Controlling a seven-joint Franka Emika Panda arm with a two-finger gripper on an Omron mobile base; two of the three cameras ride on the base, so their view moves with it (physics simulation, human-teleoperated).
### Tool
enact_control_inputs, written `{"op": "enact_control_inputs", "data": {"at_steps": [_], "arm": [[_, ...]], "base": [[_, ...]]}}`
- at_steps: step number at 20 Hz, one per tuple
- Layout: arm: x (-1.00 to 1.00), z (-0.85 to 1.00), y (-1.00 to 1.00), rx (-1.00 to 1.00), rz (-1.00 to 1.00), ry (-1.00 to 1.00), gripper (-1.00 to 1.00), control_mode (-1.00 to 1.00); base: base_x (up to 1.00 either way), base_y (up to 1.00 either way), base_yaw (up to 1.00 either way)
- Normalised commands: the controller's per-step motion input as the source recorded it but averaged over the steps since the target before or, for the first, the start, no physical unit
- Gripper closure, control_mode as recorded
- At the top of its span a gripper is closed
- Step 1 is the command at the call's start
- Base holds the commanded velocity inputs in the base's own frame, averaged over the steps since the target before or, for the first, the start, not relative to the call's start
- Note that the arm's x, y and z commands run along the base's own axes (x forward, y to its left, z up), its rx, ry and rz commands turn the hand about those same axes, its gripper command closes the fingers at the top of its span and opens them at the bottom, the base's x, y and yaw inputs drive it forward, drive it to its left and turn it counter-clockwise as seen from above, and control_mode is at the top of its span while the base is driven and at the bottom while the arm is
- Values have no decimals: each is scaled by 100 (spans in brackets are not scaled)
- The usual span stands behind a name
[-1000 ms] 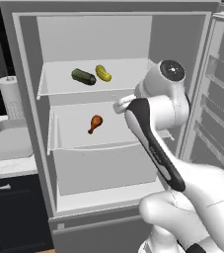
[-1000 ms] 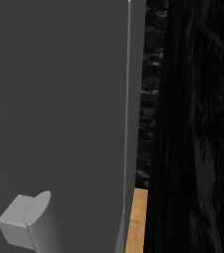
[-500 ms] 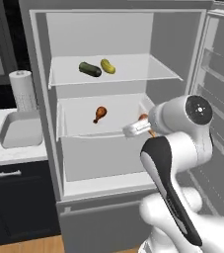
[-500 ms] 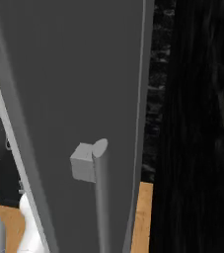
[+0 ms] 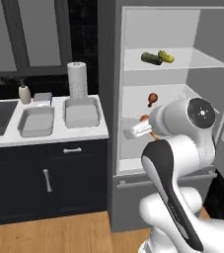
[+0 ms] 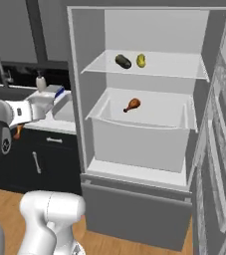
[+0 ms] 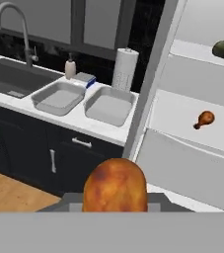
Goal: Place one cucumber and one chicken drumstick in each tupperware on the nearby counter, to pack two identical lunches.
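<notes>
The claw [image 7: 115, 207] grips a chicken drumstick [image 7: 115, 185], meaty end toward the camera. Another drumstick [image 7: 204, 119] lies on the fridge's lower shelf, bone end toward the counter [image 7: 84, 121].

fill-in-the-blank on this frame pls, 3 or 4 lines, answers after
1. The hand holds a chicken ____.
2. Both cucumbers lie on the fridge's ____ shelf.
3. The two tupperware containers on the counter are both ____.
4. The paper towel roll stands ____ the tupperware nearest the fridge.

Missing words: drumstick; top; empty; behind
</notes>
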Motion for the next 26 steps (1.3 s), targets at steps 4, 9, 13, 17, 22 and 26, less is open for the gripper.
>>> {"op": "enact_control_inputs", "data": {"at_steps": [4,9,13,17,22,26], "arm": [[0,0,0,0,0,0,100,100],[0,0,0,0,0,0,100,100],[0,0,0,0,0,0,100,100],[0,0,0,0,0,0,100,100],[5,-12,-16,-2,-4,-1,100,-100],[0,-42,-61,0,0,0,100,-100]], "base": [[89,100,0],[100,100,-2],[100,97,-16],[90,57,-22],[18,3,-6],[0,0,0]]}}
